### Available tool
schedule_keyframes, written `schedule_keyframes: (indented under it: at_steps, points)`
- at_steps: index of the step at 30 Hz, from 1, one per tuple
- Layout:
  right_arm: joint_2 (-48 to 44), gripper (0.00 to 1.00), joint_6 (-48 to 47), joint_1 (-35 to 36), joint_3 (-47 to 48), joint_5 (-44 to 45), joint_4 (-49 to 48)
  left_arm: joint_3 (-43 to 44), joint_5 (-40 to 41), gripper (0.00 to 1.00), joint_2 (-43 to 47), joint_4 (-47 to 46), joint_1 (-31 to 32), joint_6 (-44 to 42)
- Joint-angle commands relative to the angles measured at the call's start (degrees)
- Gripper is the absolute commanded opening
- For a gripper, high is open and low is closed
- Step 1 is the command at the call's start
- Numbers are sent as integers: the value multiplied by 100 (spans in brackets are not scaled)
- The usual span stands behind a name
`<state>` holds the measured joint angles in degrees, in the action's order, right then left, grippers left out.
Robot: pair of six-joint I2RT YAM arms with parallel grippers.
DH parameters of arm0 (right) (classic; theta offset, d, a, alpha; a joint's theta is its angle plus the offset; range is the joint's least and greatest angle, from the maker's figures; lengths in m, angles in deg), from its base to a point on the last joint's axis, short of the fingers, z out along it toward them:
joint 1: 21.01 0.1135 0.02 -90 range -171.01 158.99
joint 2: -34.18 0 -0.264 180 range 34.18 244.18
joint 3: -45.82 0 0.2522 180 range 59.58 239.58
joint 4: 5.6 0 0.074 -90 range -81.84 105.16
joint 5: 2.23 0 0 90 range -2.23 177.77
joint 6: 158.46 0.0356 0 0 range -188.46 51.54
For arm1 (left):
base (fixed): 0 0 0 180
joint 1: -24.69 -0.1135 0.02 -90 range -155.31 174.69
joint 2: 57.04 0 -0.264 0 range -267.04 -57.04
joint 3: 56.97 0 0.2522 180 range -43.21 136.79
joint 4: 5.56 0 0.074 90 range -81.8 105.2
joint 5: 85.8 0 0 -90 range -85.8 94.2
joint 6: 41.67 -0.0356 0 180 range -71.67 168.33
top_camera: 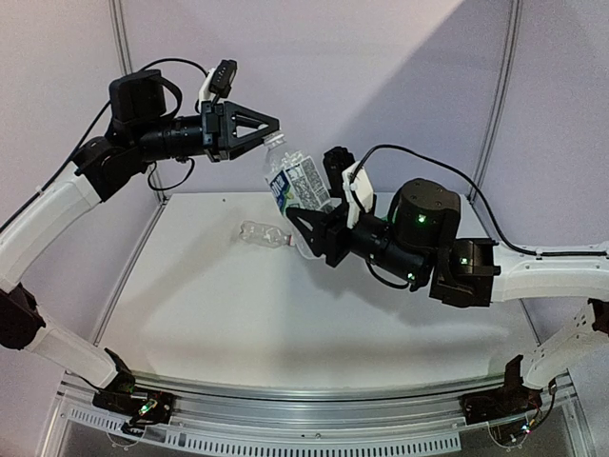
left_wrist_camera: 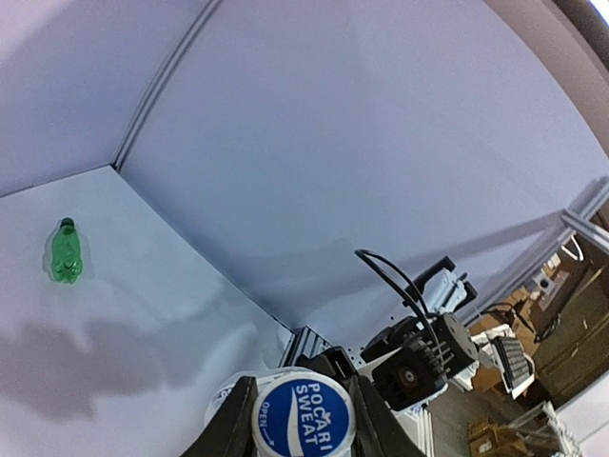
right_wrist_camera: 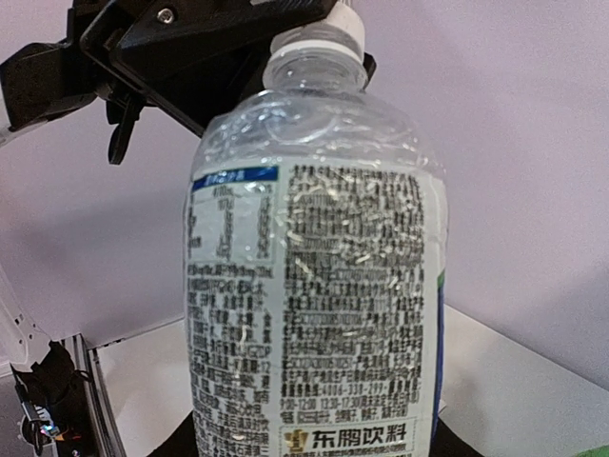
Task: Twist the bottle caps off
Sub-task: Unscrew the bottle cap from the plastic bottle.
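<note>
A clear bottle with a blue-white label (top_camera: 297,183) hangs tilted above the table. My right gripper (top_camera: 309,233) is shut on its lower body, and the printed label (right_wrist_camera: 314,286) fills the right wrist view. My left gripper (left_wrist_camera: 303,427) is shut on its white cap with a blue top (left_wrist_camera: 304,419), one finger (left_wrist_camera: 224,428) on each side. From the right wrist view the cap (right_wrist_camera: 319,38) sits in the black left gripper (right_wrist_camera: 209,38). A short clear unlabelled bottle (top_camera: 265,233) lies on the table. A green bottle (left_wrist_camera: 65,252) with a green cap lies far off.
The white table (top_camera: 209,305) is closed in by pale walls at the back and left. An aluminium rail (top_camera: 314,405) runs along its near edge, with both arm bases on it. The right arm's black wrist (top_camera: 428,228) hangs over the table's right half.
</note>
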<state>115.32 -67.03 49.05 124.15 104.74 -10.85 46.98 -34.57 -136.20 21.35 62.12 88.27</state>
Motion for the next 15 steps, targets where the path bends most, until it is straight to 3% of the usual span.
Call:
schedule_keyframes:
  at_steps: [1,15]
  points:
    - [94,0,40,2,181,206,275,-165,762,24,72,264,-25,284]
    - [132,0,194,4,136,189,424,28,1394,24,158,505,-115,513]
